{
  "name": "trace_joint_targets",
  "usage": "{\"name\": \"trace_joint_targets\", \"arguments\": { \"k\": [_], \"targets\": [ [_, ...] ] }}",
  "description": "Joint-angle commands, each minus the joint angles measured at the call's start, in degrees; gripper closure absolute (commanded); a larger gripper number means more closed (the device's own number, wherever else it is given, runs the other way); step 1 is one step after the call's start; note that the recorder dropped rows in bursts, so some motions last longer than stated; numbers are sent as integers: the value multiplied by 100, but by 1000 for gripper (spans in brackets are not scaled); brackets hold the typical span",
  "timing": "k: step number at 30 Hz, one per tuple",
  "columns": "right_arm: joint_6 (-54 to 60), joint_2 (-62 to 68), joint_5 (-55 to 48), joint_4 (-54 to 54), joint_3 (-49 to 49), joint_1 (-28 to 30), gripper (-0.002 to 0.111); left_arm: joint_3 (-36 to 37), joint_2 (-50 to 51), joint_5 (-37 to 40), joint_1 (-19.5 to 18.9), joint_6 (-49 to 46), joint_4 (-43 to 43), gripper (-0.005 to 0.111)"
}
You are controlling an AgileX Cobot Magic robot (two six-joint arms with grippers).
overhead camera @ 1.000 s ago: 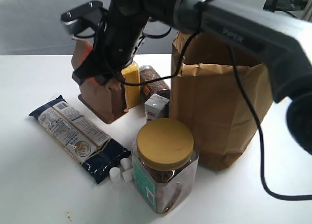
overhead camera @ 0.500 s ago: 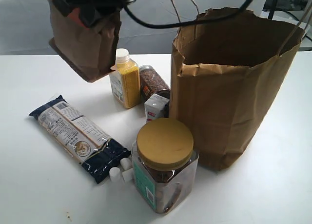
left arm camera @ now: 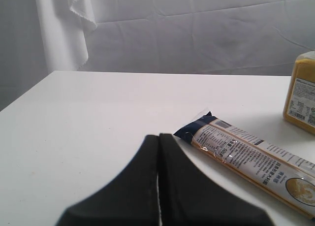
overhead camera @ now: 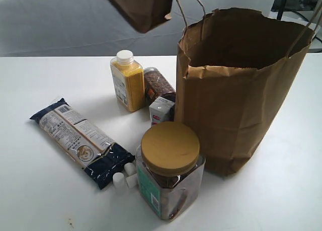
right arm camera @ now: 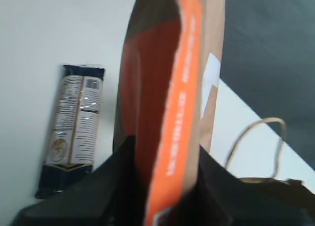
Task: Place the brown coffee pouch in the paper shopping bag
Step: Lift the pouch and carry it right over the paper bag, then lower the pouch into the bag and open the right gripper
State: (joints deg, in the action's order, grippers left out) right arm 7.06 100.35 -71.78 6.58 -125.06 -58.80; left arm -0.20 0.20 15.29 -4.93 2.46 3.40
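Observation:
The brown coffee pouch hangs high at the top edge of the exterior view, only its bottom showing, up and to the left of the paper shopping bag. In the right wrist view my right gripper is shut on the brown coffee pouch, its orange-red label facing the camera, with a twine handle of the bag below. The bag stands open at the right of the table. My left gripper is shut and empty, low over the white table near the dark-blue packet.
On the table lie a long dark-blue packet, a yellow bottle, a brown-filled jar, a small white carton, a clear jar with mustard lid and some white lumps.
The right arm has lifted the pouch off the table, up and rightward toward the bag's mouth, and has itself left the exterior view. The yellow bottle behind it is now uncovered.

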Motion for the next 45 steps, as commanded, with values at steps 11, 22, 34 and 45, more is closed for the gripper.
{"name": "trace_joint_targets", "arguments": {
  "k": [11,22,34,45],
  "targets": [
    [-887,-561,182,1831,-35,79,108,20,-20,-13,-19,15,26,107],
    [-1179,-550,182,1372,1128,1102,108,20,-20,-13,-19,15,26,107],
    [-1072,-479,182,1262,2199,1366,108,20,-20,-13,-19,15,26,107],
    [-1154,-282,182,1029,2392,1366,98,20,-20,-13,-19,15,26,107]
  ]
}}
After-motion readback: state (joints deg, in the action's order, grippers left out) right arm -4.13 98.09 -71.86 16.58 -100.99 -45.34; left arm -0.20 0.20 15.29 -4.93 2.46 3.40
